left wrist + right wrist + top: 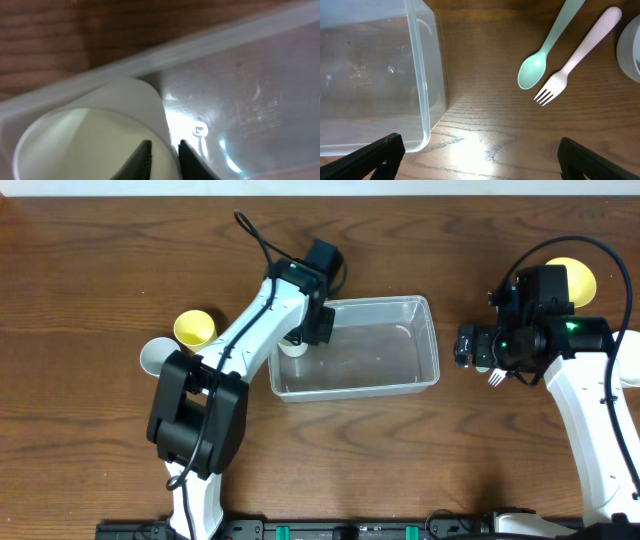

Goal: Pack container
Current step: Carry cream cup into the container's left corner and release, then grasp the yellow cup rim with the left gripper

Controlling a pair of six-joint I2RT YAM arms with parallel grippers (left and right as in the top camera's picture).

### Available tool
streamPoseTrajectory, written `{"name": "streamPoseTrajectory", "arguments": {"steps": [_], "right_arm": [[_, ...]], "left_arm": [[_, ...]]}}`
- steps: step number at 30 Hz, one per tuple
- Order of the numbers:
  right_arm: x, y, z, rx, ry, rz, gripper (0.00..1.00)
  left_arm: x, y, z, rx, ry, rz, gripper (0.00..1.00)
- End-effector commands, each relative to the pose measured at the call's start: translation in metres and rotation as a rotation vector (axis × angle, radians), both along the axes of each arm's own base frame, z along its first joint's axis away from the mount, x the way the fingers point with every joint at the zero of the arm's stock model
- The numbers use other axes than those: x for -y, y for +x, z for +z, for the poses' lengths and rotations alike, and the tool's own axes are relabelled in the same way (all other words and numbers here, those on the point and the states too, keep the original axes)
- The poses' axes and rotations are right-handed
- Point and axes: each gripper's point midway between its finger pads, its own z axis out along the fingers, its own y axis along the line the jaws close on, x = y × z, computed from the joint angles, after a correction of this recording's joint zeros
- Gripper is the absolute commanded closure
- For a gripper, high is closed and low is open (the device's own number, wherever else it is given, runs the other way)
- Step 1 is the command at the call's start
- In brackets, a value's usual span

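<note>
Overhead, left claw (163,150) releasing white cup (95,130) inside container (428,340), right claw (480,150) open beside it

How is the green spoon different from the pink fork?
The spoon is mint green; the fork is pale pink. The spoon ends in a smooth round scoop, while the fork ends in pointy prongs. The spoon lies nearer the clear container than the fork does. Both lie flat on the wooden table, side by side and slanted the same way, outside the container.

Cup (90,135) inside container (355,390), spoon (534,72) beside fork (560,82), right of it
</note>
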Motion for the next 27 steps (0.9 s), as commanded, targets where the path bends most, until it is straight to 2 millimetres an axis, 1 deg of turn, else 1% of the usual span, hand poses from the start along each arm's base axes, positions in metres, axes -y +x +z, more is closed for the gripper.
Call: {"name": "streamPoseTrajectory", "arguments": {"steps": [1, 3, 6, 8, 9, 11, 12, 13, 14, 16, 17, 18, 19, 20, 22, 23, 24, 25, 27], "right_arm": [[0.004, 0.004, 0.005, 0.011, -0.004, -0.025, 0.01], [0.004, 0.004, 0.005, 0.010, -0.004, -0.025, 0.01], [0.004, 0.003, 0.004, 0.007, -0.004, -0.025, 0.01], [0.004, 0.002, 0.004, 0.003, -0.004, -0.025, 0.01], [0.004, 0.002, 0.004, 0.003, -0.004, -0.025, 0.01], [0.004, 0.002, 0.004, 0.003, -0.004, -0.025, 0.01], [0.004, 0.002, 0.004, 0.003, -0.004, -0.025, 0.01], [0.004, 0.002, 0.004, 0.003, -0.004, -0.025, 0.01], [0.004, 0.002, 0.004, 0.003, -0.004, -0.025, 0.01], [0.004, 0.002, 0.004, 0.004, -0.004, -0.025, 0.01], [0.004, 0.002, 0.004, 0.004, -0.004, -0.025, 0.01], [0.004, 0.002, 0.004, 0.004, -0.004, -0.025, 0.01], [0.004, 0.002, 0.004, 0.004, -0.004, -0.025, 0.01], [0.004, 0.002, 0.004, 0.004, -0.004, -0.025, 0.01], [0.004, 0.002, 0.004, 0.004, -0.004, -0.025, 0.01], [0.004, 0.002, 0.004, 0.004, -0.004, -0.025, 0.01], [0.004, 0.002, 0.004, 0.004, -0.003, -0.025, 0.01], [0.003, 0.002, 0.004, 0.004, 0.000, -0.024, 0.01], [0.003, 0.002, 0.004, 0.004, 0.000, -0.024, 0.01]], "left_arm": [[-0.008, 0.003, 0.000, 0.006, 0.019, -0.020, 0.68], [-0.007, 0.003, 0.000, 0.006, 0.019, -0.021, 0.51], [-0.007, 0.003, 0.007, 0.012, 0.015, -0.022, 0.44], [-0.006, 0.003, 0.022, 0.032, 0.006, -0.023, 0.41], [-0.005, 0.005, 0.036, 0.055, -0.005, -0.024, 0.38], [-0.004, 0.009, 0.069, 0.119, -0.034, -0.021, 0.35], [-0.006, 0.012, 0.087, 0.162, -0.041, -0.015, 0.34], [-0.012, 0.016, 0.112, 0.227, -0.041, -0.001, 0.34], [-0.018, 0.017, 0.127, 0.268, -0.039, 0.010, 0.32], [-0.037, 0.019, 0.163, 0.370, -0.030, 0.051, 0.25], [-0.051, 0.018, 0.181, 0.417, -0.021, 0.083, 0.23], [-0.064, 0.017, 0.192, 0.444, -0.015, 0.112, 0.22], [-0.076, 0.016, 0.199, 0.457, -0.013, 0.137, 0.22], [-0.092, 0.015, 0.204, 0.464, -0.008, 0.175, 0.22], [-0.124, 0.013, 0.203, 0.439, 0.011, 0.266, 0.22], [-0.140, 0.012, 0.195, 0.406, 0.019, 0.328, 0.22], [-0.149, 0.011, 0.187, 0.379, 0.019, 0.361, 0.22], [-0.156, 0.011, 0.174, 0.337, 0.010, 0.383, 0.22], [-0.164, 0.011, 0.148, 0.262, -0.012, 0.410, 0.22]]}}
